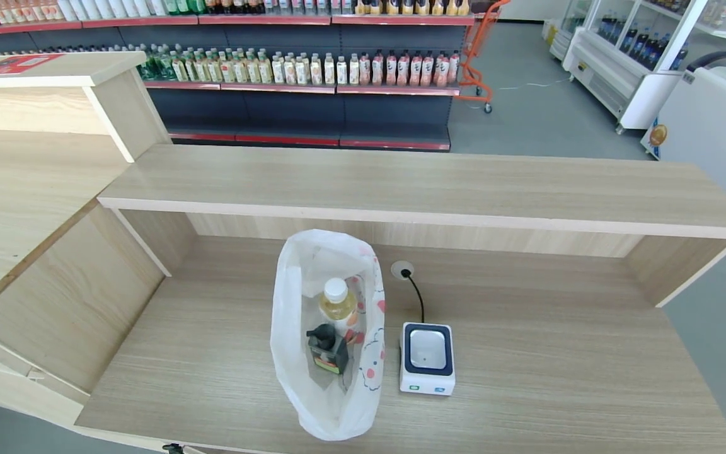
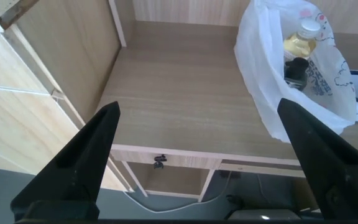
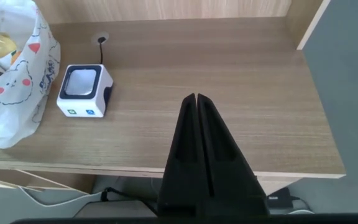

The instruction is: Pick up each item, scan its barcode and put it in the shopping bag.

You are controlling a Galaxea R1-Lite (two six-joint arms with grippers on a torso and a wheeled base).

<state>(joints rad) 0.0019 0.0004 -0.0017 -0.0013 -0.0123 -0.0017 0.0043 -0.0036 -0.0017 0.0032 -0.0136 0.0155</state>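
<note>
Left wrist view: our left gripper hangs released, fingers wide, near the counter's front edge. The shopping bag is ahead and to its right, w/ a white-capped bottle and dark pump bottle upright inside. Our right gripper is clenched on nothing w/ the scanner ahead-left of it, just beside the bag, so we judge the left arm nearer the bag.

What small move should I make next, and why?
Probably just keep both arms parked. The yellow bottle and the dark pump bottle already stand inside the shopping bag beside the scanner, and I can make out no further item to pick. The left gripper has open fingers, the right gripper shut ones, and neither holds anything.
</note>
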